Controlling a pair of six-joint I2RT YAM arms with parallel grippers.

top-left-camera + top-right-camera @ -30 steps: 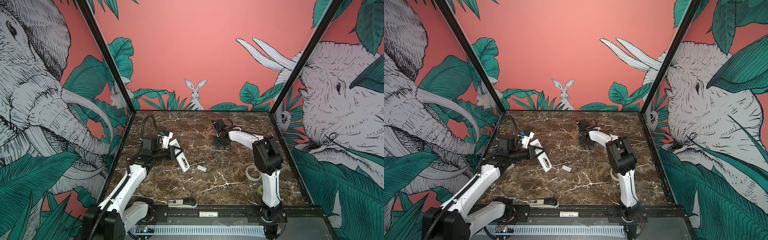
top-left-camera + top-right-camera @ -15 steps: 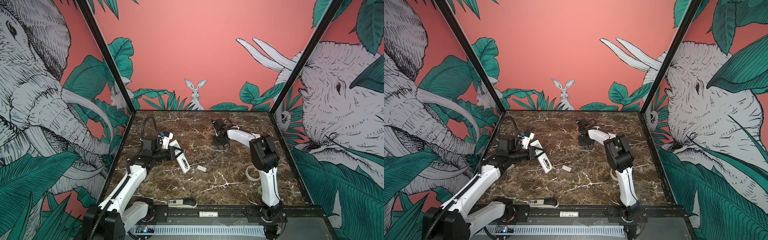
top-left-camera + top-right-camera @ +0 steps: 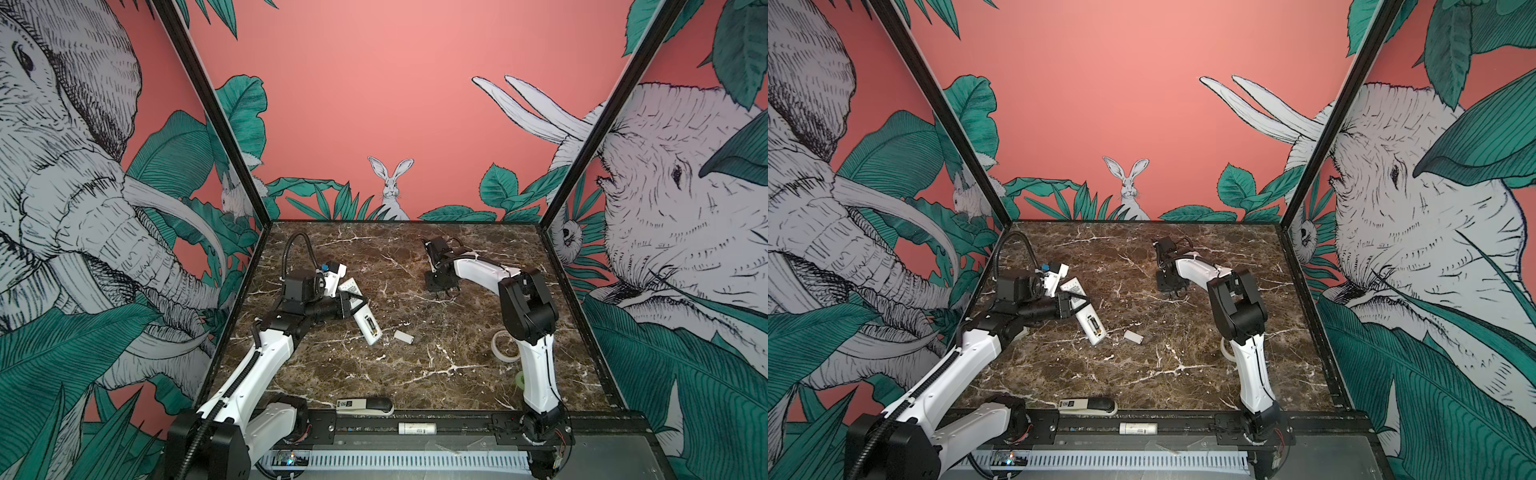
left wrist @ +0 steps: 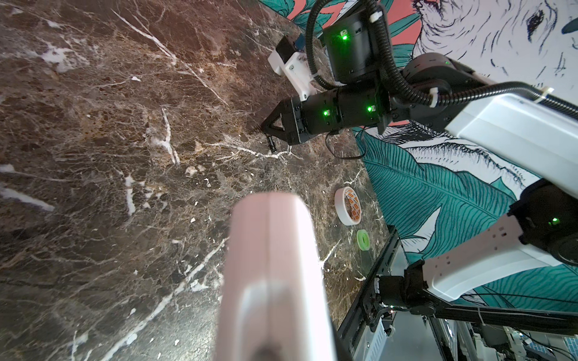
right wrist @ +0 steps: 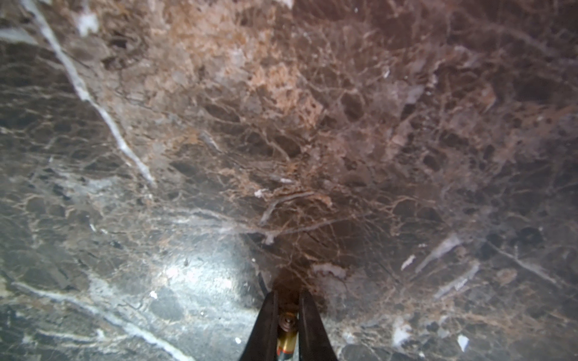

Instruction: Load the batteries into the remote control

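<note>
The remote control (image 3: pixel 366 328) (image 3: pixel 1093 329), a white bar, slants down to the marble with its open battery bay facing up. My left gripper (image 3: pixel 351 305) is shut on its upper half. In the left wrist view the remote control (image 4: pixel 272 265) is a blurred bar that hides my own jaws. My right gripper (image 3: pixel 444 293) (image 5: pixel 287 295) is tipped down onto the marble at the back. It is shut on a battery (image 5: pixel 287 336), gold with a round metal end. In the left wrist view a dark battery (image 4: pixel 271 144) shows at that gripper's fingertips (image 4: pixel 266 126).
A small white cover piece (image 3: pixel 403 336) lies just right of the remote's low end. A white tape roll (image 3: pixel 500 347) and a green roll (image 3: pixel 519 379) sit by the right arm's base. A stapler (image 3: pixel 365 405) lies at the front edge, with a white tube (image 3: pixel 417 428) on the rail.
My right gripper has closed its jaws on the battery, and that arm's elbow has shifted a little to the left. The left arm and the remote have not moved.
</note>
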